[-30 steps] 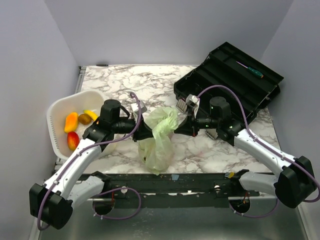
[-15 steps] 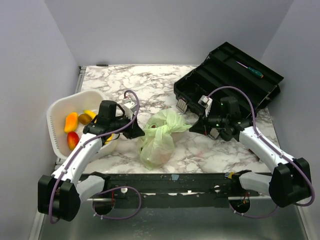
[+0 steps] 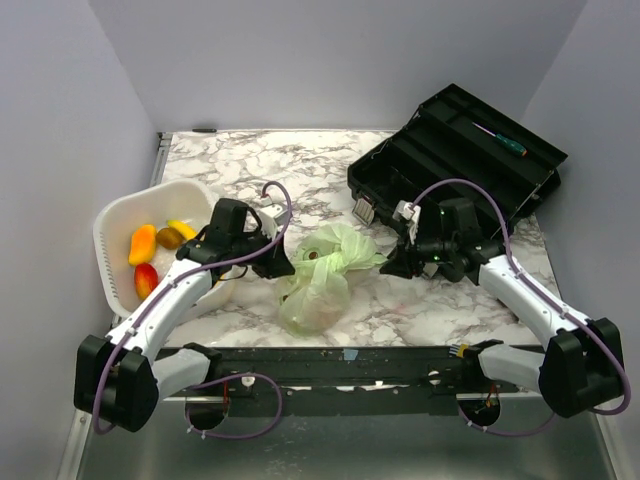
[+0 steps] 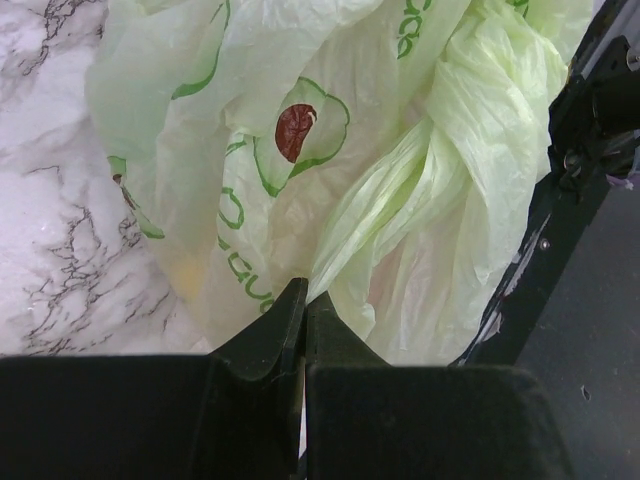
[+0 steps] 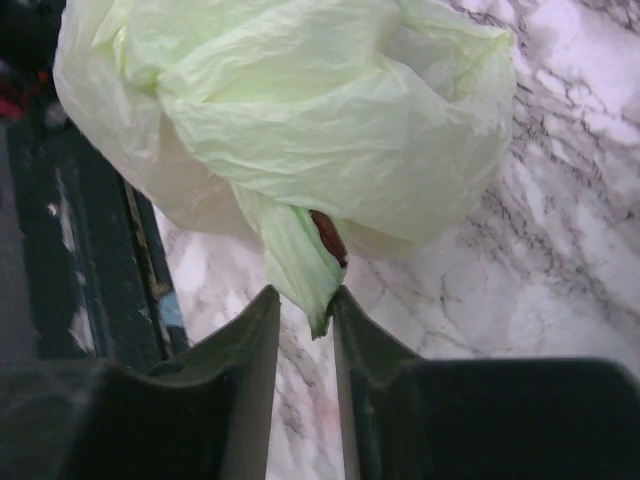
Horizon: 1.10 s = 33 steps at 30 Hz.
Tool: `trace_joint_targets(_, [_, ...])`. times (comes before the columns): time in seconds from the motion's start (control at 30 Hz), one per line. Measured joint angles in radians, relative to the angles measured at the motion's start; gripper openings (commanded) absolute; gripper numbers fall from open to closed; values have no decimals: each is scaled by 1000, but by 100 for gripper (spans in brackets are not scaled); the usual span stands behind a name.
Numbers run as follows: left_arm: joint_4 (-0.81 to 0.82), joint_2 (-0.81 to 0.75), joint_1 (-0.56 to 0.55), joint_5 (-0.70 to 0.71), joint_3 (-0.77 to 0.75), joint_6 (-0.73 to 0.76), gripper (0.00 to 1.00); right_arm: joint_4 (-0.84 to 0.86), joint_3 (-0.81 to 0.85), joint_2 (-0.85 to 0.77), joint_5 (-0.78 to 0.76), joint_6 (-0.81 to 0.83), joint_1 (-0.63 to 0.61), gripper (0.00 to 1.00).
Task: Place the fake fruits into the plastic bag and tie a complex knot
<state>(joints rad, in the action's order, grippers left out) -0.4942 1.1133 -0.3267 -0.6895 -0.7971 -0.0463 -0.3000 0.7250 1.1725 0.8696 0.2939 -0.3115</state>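
Pinches bag [image 3: 318, 285] at 9 o'clock with closed left gripper [image 4: 303, 292]; straddles its 3 o'clock tail [image 5: 298, 258] with slightly parted right gripper [image 5: 305, 295].

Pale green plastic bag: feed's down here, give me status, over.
Left gripper shut, pinching pale green plastic bag. Right gripper jaws slightly parted around its twisted end. Glossy toy fruits in white plastic basket. Nothing blocking.
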Motion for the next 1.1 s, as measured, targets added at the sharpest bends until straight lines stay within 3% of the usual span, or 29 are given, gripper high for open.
trace_joint_targets(0.07, [6, 8, -23, -2, 0, -8, 0, -27, 10, 7, 21, 34, -5, 58])
trace_joint_targets(0.2, [18, 29, -22, -2, 0, -21, 0, -54, 27, 24, 46, 85, -11, 67])
trace_joint_targets(0.43, [31, 29, -23, -2, 0, -30, 0, -34, 29, 45, 51, 100, -34, 65])
trace_joint_targets(0.67, [44, 35, -23, -2, -4, -43, 0, 16, 82, 124, 51, 93, -63, 47])
trace_joint_targets(0.83, [52, 63, -23, 2, -33, -66, 0, 42, 114, 135, 40, 86, -80, 2])
trace_joint_targets(1.1, [39, 40, 16, 61, -102, -85, 0, -45, 185, 101, -104, 106, -85, 1])
